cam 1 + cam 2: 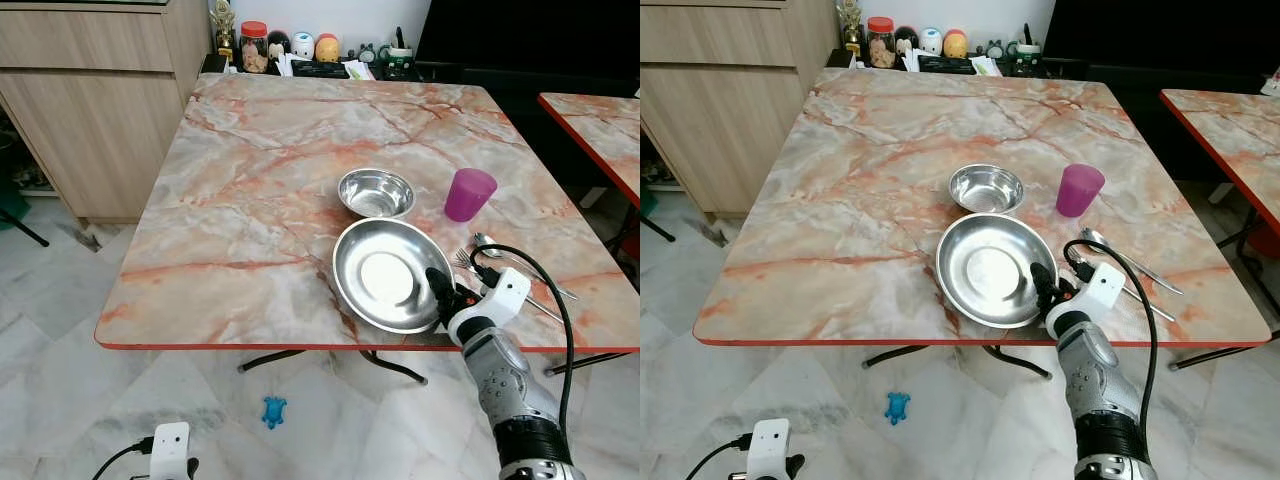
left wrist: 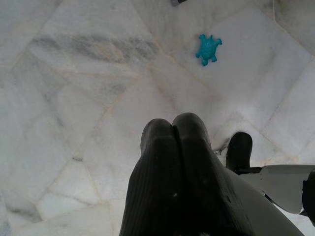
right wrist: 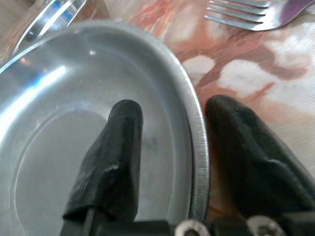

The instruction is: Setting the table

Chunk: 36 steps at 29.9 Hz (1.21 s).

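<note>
Now the right pincer (image 3: 170,147) straddles the steel plate's (image 1: 385,275) rim on the tabletop (image 1: 250,200), fingers apart, fork (image 3: 251,12) just beyond. Left pincer (image 2: 172,135) hangs closed.

A square table (image 1: 250,210) with a pink-and-grey marble-patterned top and a red edge stands on black metal legs over a floor (image 1: 60,400) of pale grey-veined marble tiles. A second table (image 1: 600,125) of the same pattern sits close by to the right. A light wooden cabinet (image 1: 95,90) with drawers stands at the left. Beyond the table's far edge, a red-lidded jar (image 1: 254,47) and small round figurines (image 1: 315,46) line up against a white wall (image 1: 340,15). A small turquoise turtle toy (image 1: 274,411) lies on the floor under the near edge.
</note>
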{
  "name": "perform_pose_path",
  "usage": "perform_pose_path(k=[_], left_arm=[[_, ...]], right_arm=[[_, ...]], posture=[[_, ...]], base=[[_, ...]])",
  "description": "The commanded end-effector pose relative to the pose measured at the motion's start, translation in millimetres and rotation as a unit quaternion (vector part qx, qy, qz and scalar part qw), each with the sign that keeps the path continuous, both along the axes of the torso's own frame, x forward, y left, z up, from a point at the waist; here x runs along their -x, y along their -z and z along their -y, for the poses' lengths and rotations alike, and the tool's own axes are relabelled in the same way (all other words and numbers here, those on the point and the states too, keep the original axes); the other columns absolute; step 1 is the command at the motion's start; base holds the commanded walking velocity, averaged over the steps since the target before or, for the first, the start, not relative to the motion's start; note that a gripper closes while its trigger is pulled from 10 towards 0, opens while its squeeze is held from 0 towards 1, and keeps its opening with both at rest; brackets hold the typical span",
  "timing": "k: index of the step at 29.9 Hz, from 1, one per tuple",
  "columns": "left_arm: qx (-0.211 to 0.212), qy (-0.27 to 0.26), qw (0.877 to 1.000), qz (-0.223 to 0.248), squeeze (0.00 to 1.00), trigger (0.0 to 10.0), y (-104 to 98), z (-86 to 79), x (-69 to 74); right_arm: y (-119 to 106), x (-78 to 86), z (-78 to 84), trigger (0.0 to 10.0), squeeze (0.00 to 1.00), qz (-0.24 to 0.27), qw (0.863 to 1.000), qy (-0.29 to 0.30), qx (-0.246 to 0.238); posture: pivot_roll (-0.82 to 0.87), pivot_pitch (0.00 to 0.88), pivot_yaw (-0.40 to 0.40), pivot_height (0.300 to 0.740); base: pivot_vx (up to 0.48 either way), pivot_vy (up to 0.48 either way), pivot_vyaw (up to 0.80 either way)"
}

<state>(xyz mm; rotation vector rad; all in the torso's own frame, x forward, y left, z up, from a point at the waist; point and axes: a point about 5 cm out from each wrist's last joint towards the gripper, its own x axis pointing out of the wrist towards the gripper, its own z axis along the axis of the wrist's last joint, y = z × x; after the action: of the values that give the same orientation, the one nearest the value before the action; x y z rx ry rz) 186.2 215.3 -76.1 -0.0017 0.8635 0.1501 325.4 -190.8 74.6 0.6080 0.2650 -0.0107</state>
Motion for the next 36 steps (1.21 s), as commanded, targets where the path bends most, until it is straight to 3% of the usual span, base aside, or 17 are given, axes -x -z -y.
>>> perform_pose_path(k=[1, 14, 27, 28, 29, 36], left_arm=[[-0.004, 0.007, 1.000, -0.008, 0.00, 10.0, 3, 2.2, 4.3], [-0.008, 0.017, 1.000, -0.008, 0.00, 10.0, 2, 4.0, 1.1], [-0.015, 0.015, 1.000, -0.013, 0.00, 10.0, 3, 1.2, 4.1], [-0.015, 0.015, 1.000, -0.014, 0.00, 10.0, 2, 0.7, 4.1], [-0.016, 0.015, 1.000, -0.014, 0.00, 10.0, 2, 0.6, 4.1], [-0.019, -0.004, 1.000, -0.010, 0.00, 10.0, 2, -2.6, 3.9]], right_arm=[[5, 0.6, -2.4, 0.0, 0.00, -0.016, 1.000, -0.005, 0.002], [-3, -2.6, -16.6, 0.0, 0.00, 0.009, 0.999, -0.052, -0.008], [-22, -0.1, -31.1, 0.0, 0.00, 0.099, 0.991, -0.087, -0.028], [-23, 0.2, -31.5, 6.8, 0.00, 0.104, 0.990, -0.089, -0.027], [-24, 0.4, -32.2, 9.7, 0.00, 0.107, 0.990, -0.092, -0.025], [-41, 3.9, -39.0, 10.0, 0.00, 0.172, 0.980, -0.092, -0.041]], posture=[[0.09, 0.093, -0.103, 0.740], [0.09, 0.093, -0.101, 0.740], [0.09, 0.088, -0.099, 0.740], [0.09, 0.088, -0.099, 0.740], [0.09, 0.088, -0.099, 0.740], [0.09, 0.058, -0.096, 0.740]], base=[[0.000, 0.000, 0.00], [0.000, 0.000, 0.00], [0.000, 0.000, 0.00], [0.000, 0.000, 0.00], [0.000, 0.000, 0.00], [0.000, 0.000, 0.00]])
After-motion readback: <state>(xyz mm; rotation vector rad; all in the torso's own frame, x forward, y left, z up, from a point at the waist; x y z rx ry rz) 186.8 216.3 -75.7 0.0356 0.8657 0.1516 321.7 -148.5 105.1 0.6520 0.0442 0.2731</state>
